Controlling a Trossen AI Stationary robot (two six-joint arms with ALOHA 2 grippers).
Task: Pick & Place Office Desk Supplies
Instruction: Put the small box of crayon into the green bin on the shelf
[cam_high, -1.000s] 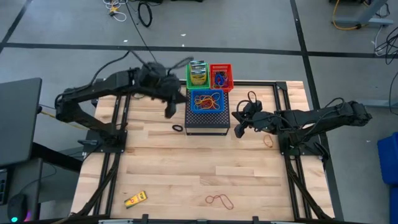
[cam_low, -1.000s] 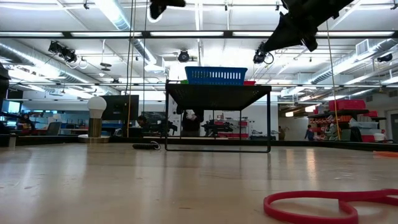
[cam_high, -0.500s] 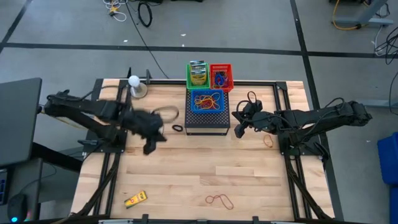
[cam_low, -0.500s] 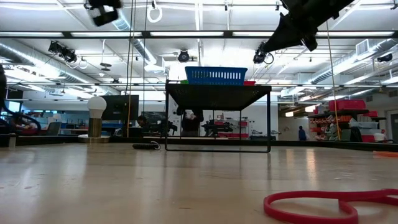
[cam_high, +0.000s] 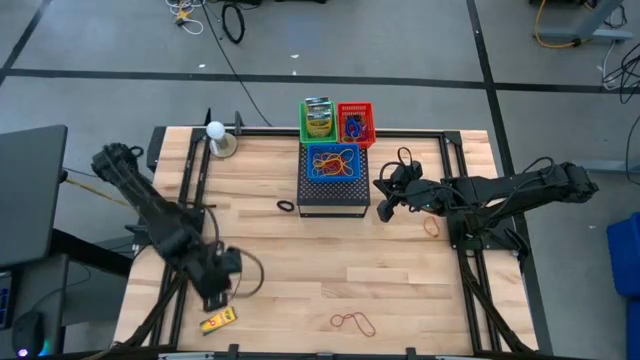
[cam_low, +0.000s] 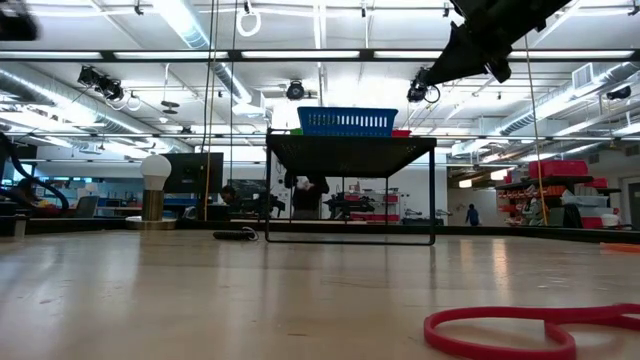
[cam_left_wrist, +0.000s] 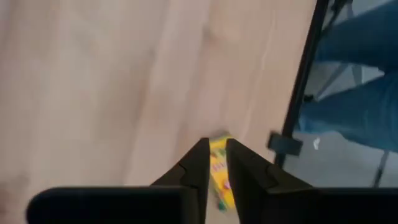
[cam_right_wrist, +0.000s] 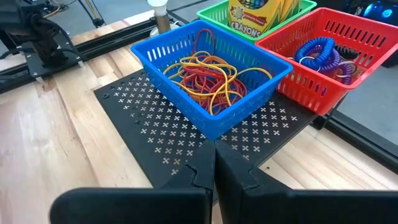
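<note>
In the high view, the left gripper (cam_high: 213, 293) was at the lower left of the frame, just above the small yellow item (cam_high: 218, 321) that lay on the wooden table (cam_high: 400, 270). The left wrist view showed its two dark fingers (cam_left_wrist: 198, 163) with a thin gap between them, and the yellow item (cam_left_wrist: 219, 171) showed in that gap, but it was not held. The right gripper (cam_high: 385, 207) was at the right of the middle, just beside the black mesh box (cam_high: 333, 195). In the right wrist view its fingers (cam_right_wrist: 202, 167) were pressed together with nothing in them. A blue basket (cam_high: 335, 162) sat on top of the mesh box, full of red and yellow rubber bands (cam_right_wrist: 208, 78). Behind it stood a green basket (cam_high: 318, 118) with a crayon box (cam_right_wrist: 261, 12) in it, and a red basket (cam_high: 355, 122) with a blue coiled ring (cam_right_wrist: 317, 53). A small black ring (cam_high: 286, 206) lay on the table left of the mesh box. A red-brown rubber band (cam_high: 353, 321) lay near the bottom middle of the frame, and a tan band (cam_high: 432, 225) lay at the right, under the right arm. A white lamp (cam_high: 216, 133) stood at the upper left of the table.
</note>
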